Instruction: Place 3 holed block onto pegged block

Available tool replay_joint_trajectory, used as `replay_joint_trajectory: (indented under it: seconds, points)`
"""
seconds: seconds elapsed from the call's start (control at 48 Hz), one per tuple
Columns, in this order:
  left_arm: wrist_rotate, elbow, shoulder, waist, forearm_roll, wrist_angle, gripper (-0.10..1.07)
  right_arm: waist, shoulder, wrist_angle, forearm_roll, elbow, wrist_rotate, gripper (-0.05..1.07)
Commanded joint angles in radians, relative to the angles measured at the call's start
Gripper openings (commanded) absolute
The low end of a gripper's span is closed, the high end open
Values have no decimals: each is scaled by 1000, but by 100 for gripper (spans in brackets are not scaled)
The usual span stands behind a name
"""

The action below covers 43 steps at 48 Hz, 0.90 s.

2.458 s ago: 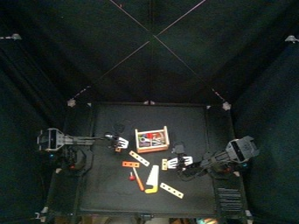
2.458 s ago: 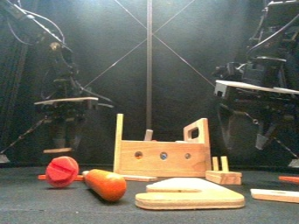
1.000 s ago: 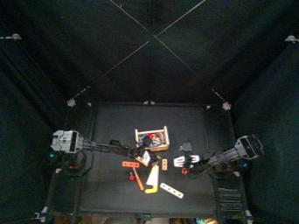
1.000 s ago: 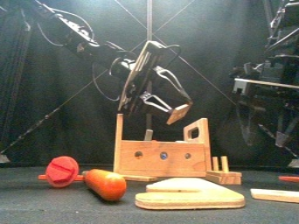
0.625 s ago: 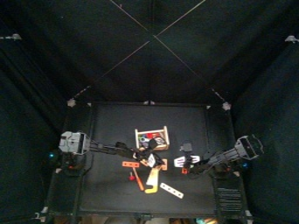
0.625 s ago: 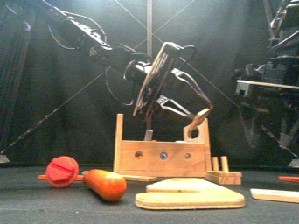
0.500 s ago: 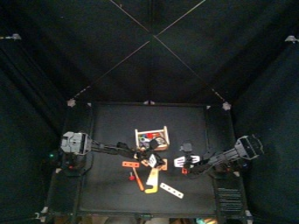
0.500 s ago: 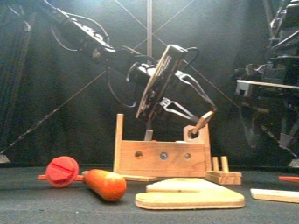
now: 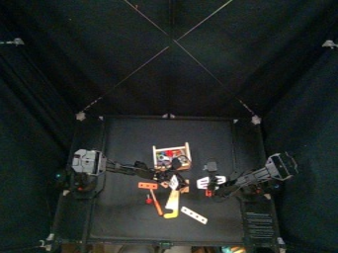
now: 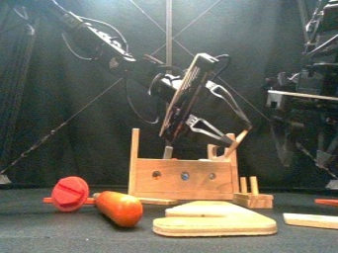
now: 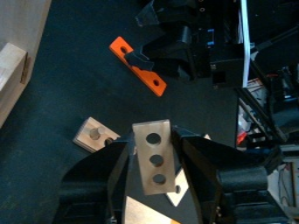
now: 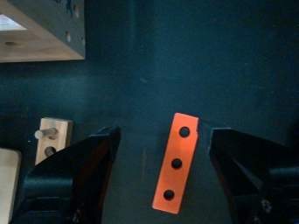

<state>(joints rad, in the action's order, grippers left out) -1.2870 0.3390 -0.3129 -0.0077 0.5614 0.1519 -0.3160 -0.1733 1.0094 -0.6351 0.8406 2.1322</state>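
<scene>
Overhead, the counter (image 9: 122,133) lies bare along its back and side edges, and everything crowds round the wooden box (image 9: 171,155). The left arm stretches in level from the left edge, its left claw (image 9: 164,175) just in front of the box. The right claw (image 9: 204,182) waits nearby, toward the right.

From the front, the left arm slants down from the upper left, and its claw hangs over the box's right end, clear of the rim. The pegged block (image 10: 250,199) stands on the counter just right of the box, with open air above its pegs. A red disc (image 10: 70,190) and an orange handle (image 10: 119,209) lie off to the box's left.

Through the left wrist camera, the three-holed block (image 11: 153,164) sits gripped between the jaws, above the counter. The pegged block lies just beside it, not under it, with other pale pieces close by the held block.

Through the right wrist camera, the right jaws stand wide and hold nothing, straddling an orange three-hole strip (image 12: 177,163) that lies flat, close to the right-hand one. The pegged block is beside the strip, and the box corner beyond it.
</scene>
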Motion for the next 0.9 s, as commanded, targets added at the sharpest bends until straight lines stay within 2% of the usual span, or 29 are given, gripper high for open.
replay_joint_trajectory:
  seconds: [0.0,0.354,0.625,0.875]
  points:
    - [6,-28,21,-3,2,8,82,-2,-14,2,-3,-6,0,100]
    - [31,-23,44,-5,3,8,85,-5,-14,2,-3,-6,2,100]
    - [147,20,106,-2,3,8,85,-11,-15,0,-3,-8,-8,100]
    - [175,46,124,0,-25,8,85,-25,-14,-26,-15,-5,-11,100]
